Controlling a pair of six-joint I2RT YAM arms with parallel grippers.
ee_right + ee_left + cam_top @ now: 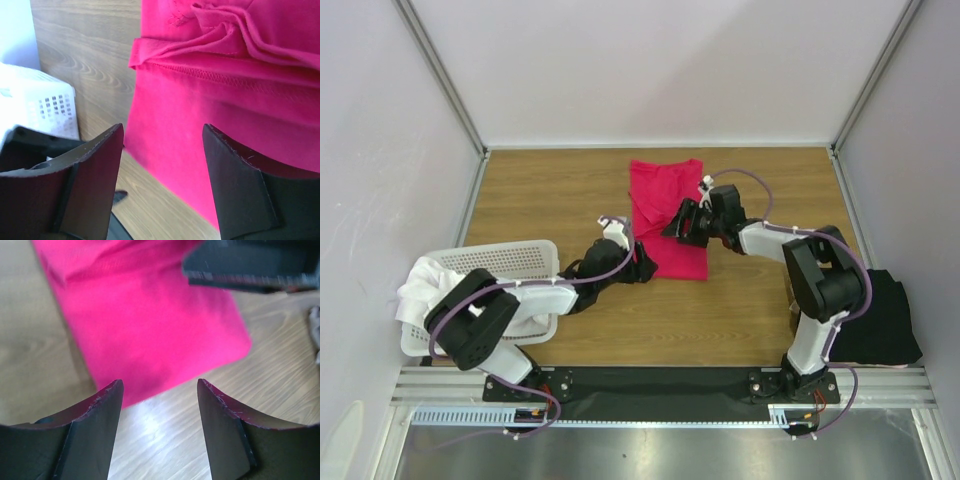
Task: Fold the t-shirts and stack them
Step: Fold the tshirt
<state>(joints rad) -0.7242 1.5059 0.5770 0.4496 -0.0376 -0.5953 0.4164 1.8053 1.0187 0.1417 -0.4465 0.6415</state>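
Note:
A crimson-pink t-shirt [663, 205] lies folded into a long strip on the wooden table, bunched at its far end [235, 30]. My left gripper [642, 266] hovers at the strip's near left corner; its jaws are open over bare wood, with the pink t-shirt [150, 325] just ahead of them. My right gripper [677, 224] is open low over the pink t-shirt's [225, 105] right side, with nothing between its fingers. A black t-shirt [882, 315] lies folded at the right edge. White t-shirts [420, 290] spill from the basket on the left.
The white perforated basket [510, 260] stands at the near left, beside my left arm, and its corner [50, 107] shows in the right wrist view. My right gripper's body [250, 262] hangs over the pink t-shirt. Grey walls enclose the table.

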